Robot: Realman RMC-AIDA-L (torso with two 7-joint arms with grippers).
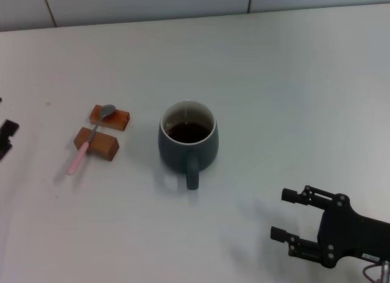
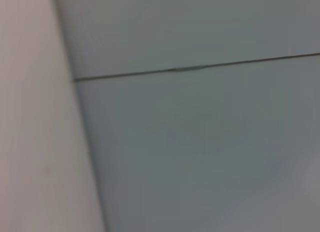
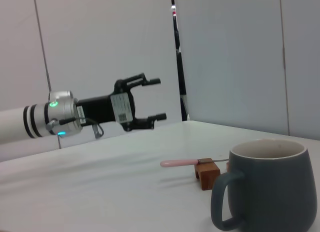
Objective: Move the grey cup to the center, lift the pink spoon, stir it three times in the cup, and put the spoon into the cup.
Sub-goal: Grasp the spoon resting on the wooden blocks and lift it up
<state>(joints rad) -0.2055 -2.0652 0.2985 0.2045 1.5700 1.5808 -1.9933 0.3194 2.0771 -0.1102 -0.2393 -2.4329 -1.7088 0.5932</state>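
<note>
Right gripper (image 1: 285, 216) low at the near right of the white table (image 1: 292, 82), fingers spread, nothing between them. Grey cup (image 1: 188, 143) stands upright well apart from it, ahead and to its left, near mid-table; handle points toward the robot, dark liquid inside. No contact between the two.

Pink spoon (image 1: 90, 138) lies left of the cup, apart from it, bridging two wooden blocks (image 1: 102, 132): metal bowl on the farther block, pink handle overhanging the nearer one toward the robot.

Left gripper (image 3: 150, 99) seen in the right wrist view, held above the table at the far left, fingers spread and empty, well clear of the spoon. Head view catches only a dark sliver of it at the left edge.
</note>
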